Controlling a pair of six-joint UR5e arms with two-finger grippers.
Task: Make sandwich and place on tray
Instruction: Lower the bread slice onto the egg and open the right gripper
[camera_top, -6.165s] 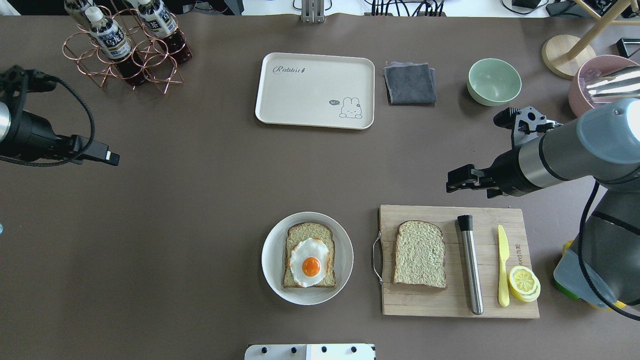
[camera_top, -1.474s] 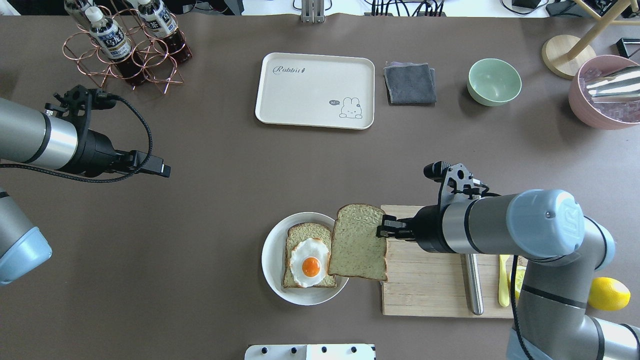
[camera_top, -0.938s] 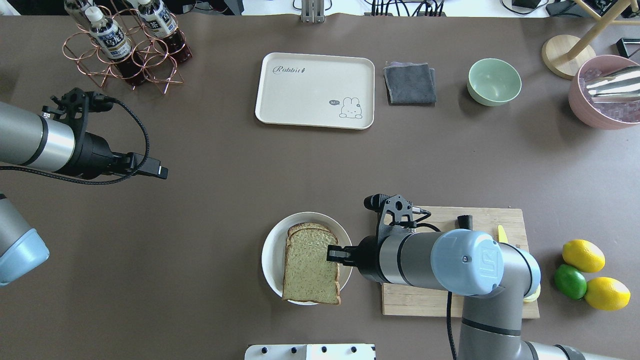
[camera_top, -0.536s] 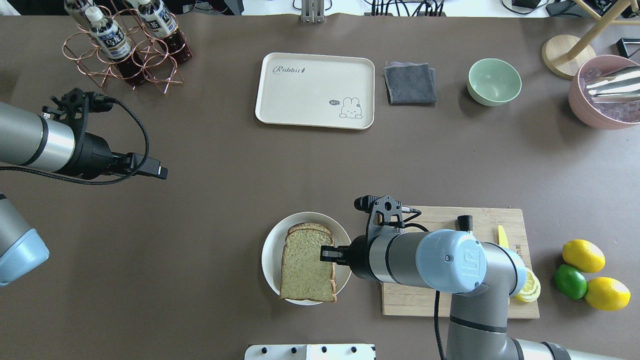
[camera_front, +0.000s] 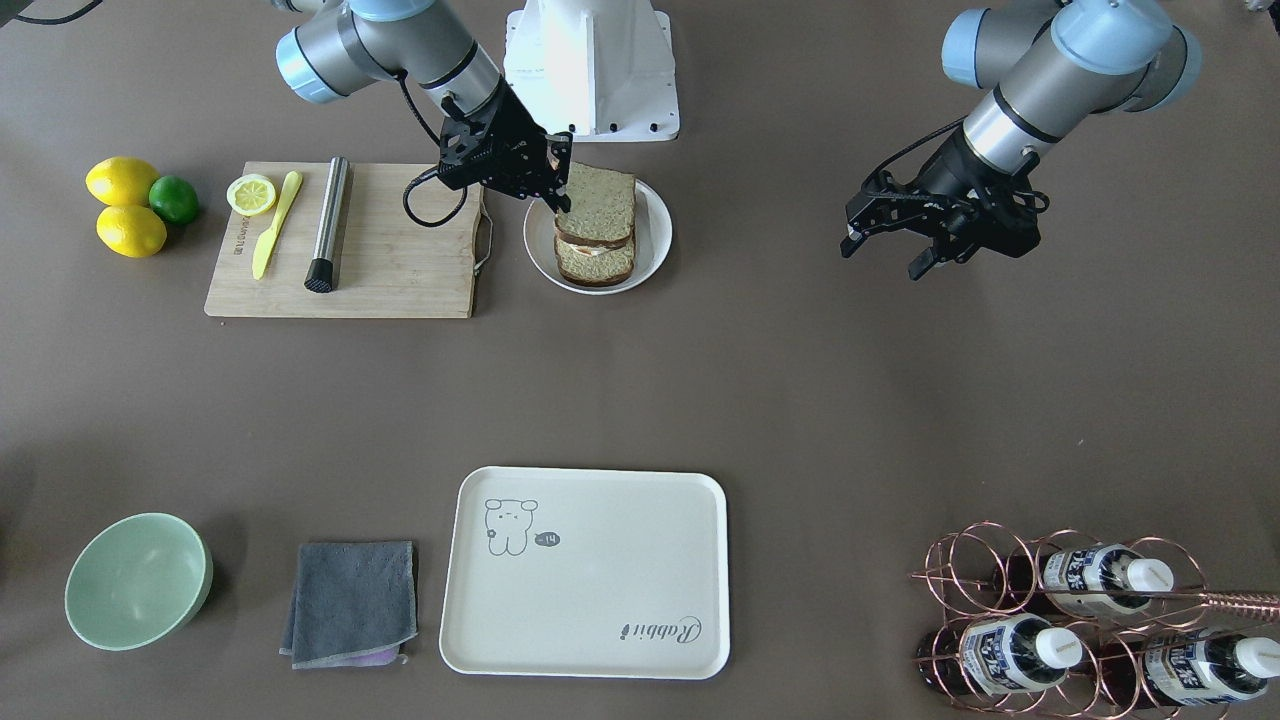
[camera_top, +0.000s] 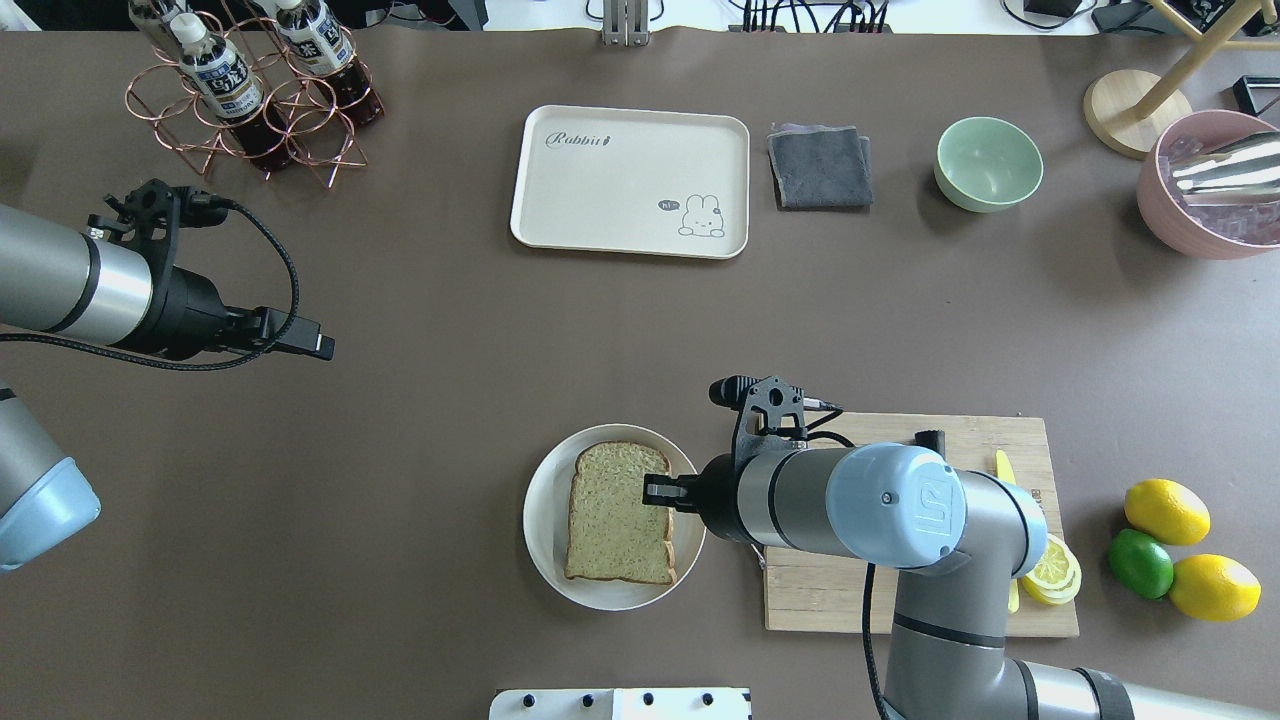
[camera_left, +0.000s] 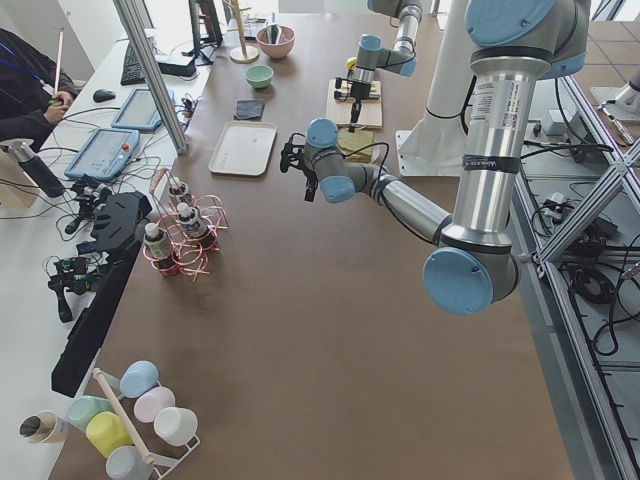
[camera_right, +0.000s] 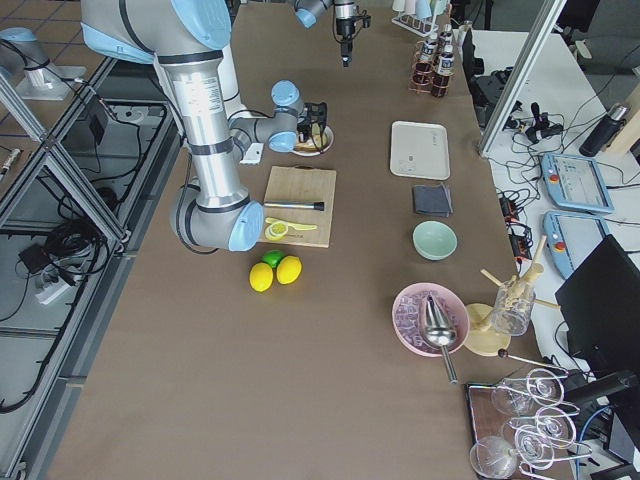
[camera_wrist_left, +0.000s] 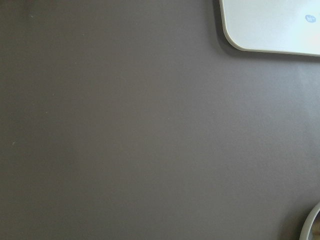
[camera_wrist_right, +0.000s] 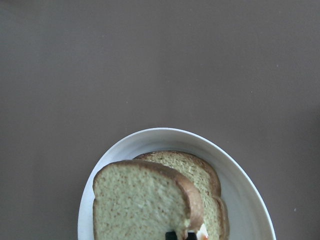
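Observation:
The white plate (camera_top: 541, 520) holds a bread slice with the fried egg (camera_wrist_right: 202, 231), which shows only as a sliver under a second slice. My right gripper (camera_top: 655, 492) is shut on the right edge of that top slice (camera_top: 615, 515), which it holds over the egg. In the front-facing view the top slice (camera_front: 598, 203) tilts up at the gripper's side. The cream tray (camera_top: 630, 180) lies empty at the far middle of the table. My left gripper (camera_top: 322, 347) hovers over bare table far to the left, open and empty (camera_front: 885, 258).
A wooden cutting board (camera_top: 820, 590) right of the plate carries a metal rod, a yellow knife and lemon slices. Lemons and a lime (camera_top: 1165, 510) lie further right. A grey cloth (camera_top: 820, 165), a green bowl (camera_top: 988, 162) and a bottle rack (camera_top: 250, 90) stand at the back.
My right gripper took the slice from the cutting board, carried it left over the plate and is still lowering it onto the egg. The left arm came in earlier and now holds still.

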